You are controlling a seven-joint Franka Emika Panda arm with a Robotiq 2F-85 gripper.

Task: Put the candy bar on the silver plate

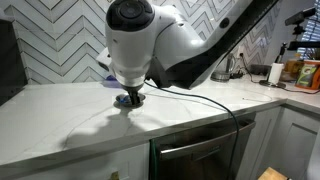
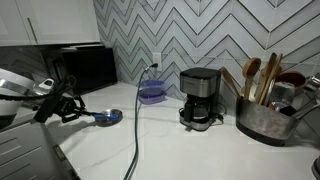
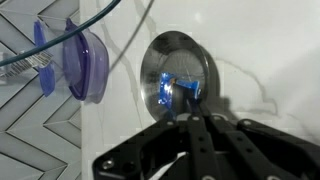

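Note:
The silver plate (image 3: 170, 55) is a small shiny round dish on the white counter; it also shows in both exterior views (image 1: 128, 102) (image 2: 104, 118). The candy bar (image 3: 186, 88), in a bluish wrapper, is over the plate's middle, at my fingertips. My gripper (image 3: 192, 108) reaches down onto the plate with its fingers close together, shut on the candy bar. In an exterior view the gripper (image 1: 130, 95) hangs straight over the plate and hides part of it. Whether the bar touches the plate I cannot tell.
A blue-purple bowl (image 3: 82, 60) (image 2: 152, 93) stands by the tiled wall beyond the plate. A dark teal cable (image 2: 135, 140) runs across the counter. A coffee maker (image 2: 200, 97) and a pot of utensils (image 2: 262, 112) stand further along. A black appliance (image 2: 90, 68) sits in the corner.

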